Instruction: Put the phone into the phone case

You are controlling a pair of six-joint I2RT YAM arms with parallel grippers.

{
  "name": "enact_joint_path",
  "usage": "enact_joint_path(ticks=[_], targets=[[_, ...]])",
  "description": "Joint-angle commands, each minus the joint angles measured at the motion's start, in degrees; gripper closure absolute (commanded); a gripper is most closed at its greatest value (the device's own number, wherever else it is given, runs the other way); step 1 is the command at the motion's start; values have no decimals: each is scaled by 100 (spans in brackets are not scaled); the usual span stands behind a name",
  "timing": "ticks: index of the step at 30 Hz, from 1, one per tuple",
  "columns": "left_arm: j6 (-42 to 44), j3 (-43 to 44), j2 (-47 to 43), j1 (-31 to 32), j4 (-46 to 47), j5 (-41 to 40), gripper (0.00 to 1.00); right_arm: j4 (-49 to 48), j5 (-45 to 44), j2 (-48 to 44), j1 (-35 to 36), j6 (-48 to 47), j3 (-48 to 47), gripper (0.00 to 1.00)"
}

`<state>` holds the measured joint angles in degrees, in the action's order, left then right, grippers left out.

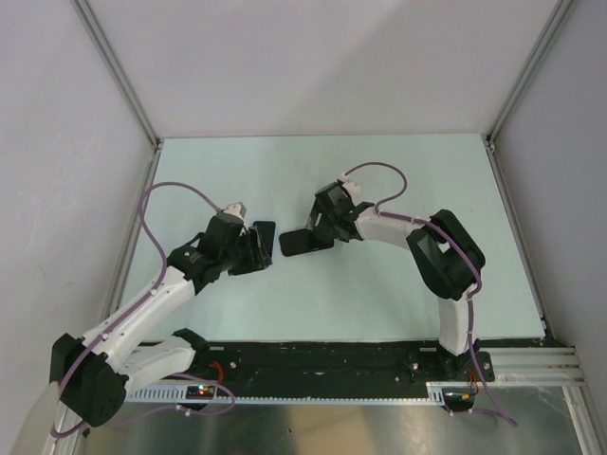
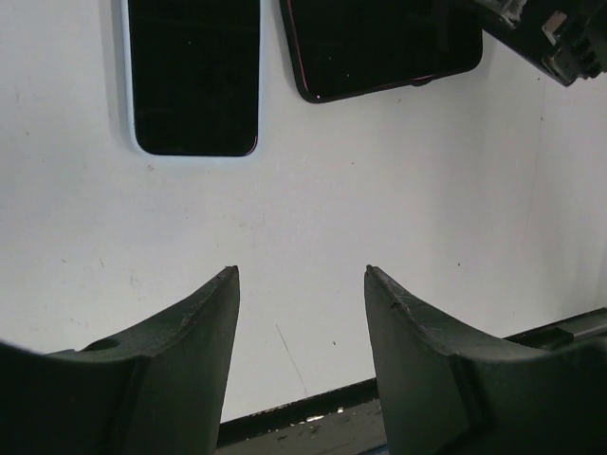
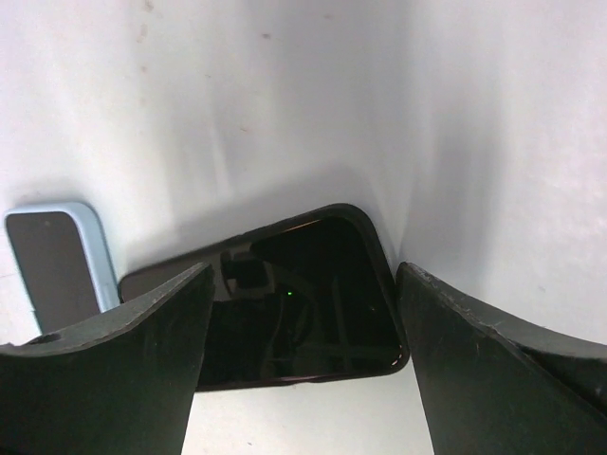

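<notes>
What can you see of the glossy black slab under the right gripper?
A flat rounded-corner rectangle with a thin reddish edge, the glossy black slab lies mirror-like face up on the pale table, framed by the right gripper's open fingers, apart from a blue-rimmed slab beside it.

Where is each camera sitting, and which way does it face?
Top external: above and behind the bases, looking down at the table; left arm and right arm show.
Left wrist: faces past the left gripper at a blue-rimmed slab and a glossy black slab.
Right wrist: close above the black slab, right gripper straddling it.
Both wrist views share both slabs.
</notes>
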<state>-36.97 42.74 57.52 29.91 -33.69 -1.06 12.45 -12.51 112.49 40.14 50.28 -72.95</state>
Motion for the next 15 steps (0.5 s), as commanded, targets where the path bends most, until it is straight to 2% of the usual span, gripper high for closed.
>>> enact_joint_path(ticks=[1,5,12,14,15], targets=[[137,249,99,-79,47,62,41,65,559,549,27,-271,-242,17],[23,301,228,-94,56,60,41,28,859,604,24,-325,-381,17],[-68,424,271,-99,100,39,38,283,568,93,-100,-567,-185,16],[-24,489,254,-99,126,54,36,374,513,-156,-232,-703,-134,16],[17,520,226,-99,135,54,31,409,456,-376,-282,-765,-85,15]])
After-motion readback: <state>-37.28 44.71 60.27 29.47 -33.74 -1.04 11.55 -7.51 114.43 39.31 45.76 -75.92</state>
